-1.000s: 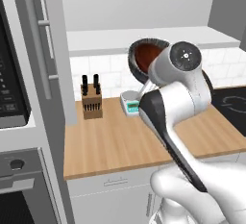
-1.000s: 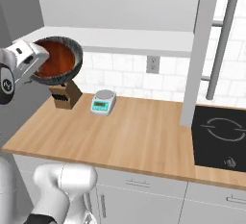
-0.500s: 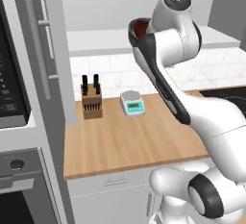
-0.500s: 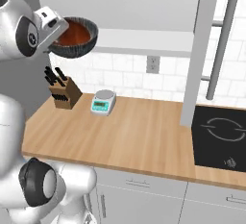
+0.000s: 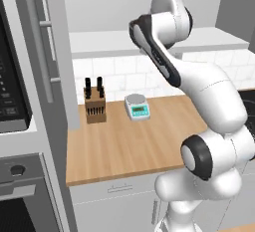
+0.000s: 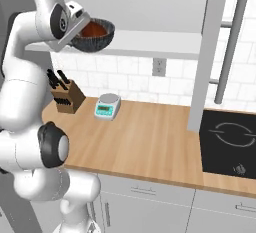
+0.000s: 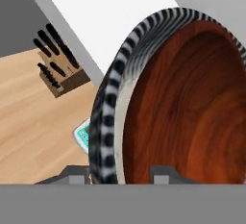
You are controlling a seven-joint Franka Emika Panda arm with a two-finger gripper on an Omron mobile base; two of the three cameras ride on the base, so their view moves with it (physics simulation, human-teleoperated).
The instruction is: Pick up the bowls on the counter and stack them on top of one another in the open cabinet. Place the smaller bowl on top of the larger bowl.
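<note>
The arm was raised high, and its gripper (image 6: 80,27) was clamped on the rim of a bowl (image 6: 95,35), dark and ribbed outside, reddish-brown inside. The bowl hung just above the white shelf (image 6: 150,43) of the open cabinet. Below, on the wooden counter (image 6: 150,142), stood a knife block (image 6: 66,96) and a small scale (image 6: 106,106).
</note>
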